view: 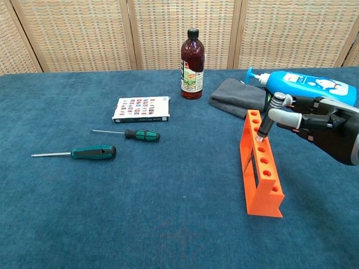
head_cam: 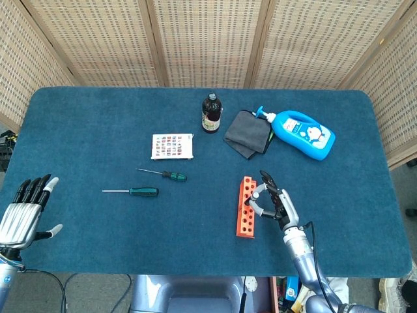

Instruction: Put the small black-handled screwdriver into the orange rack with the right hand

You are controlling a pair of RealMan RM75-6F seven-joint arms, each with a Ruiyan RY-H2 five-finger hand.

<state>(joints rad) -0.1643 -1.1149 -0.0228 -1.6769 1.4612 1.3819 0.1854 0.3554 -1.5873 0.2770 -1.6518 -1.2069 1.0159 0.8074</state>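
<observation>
The right hand (view: 314, 120) pinches the small black-handled screwdriver (view: 264, 124) between its fingertips, tilted over the orange rack (view: 261, 168), with the shaft down through a hole near the rack's middle. The chest view shows this clearly; in the head view the tool is hidden among the fingers. Only the head view shows the left hand (head_cam: 23, 212), well left of the rack, fingers spread, holding nothing. Two green-handled screwdrivers (view: 84, 152) lie left of the rack.

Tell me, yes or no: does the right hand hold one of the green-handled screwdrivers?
No. Both green-handled screwdrivers lie on the table, far from the right hand at the orange rack.
</observation>
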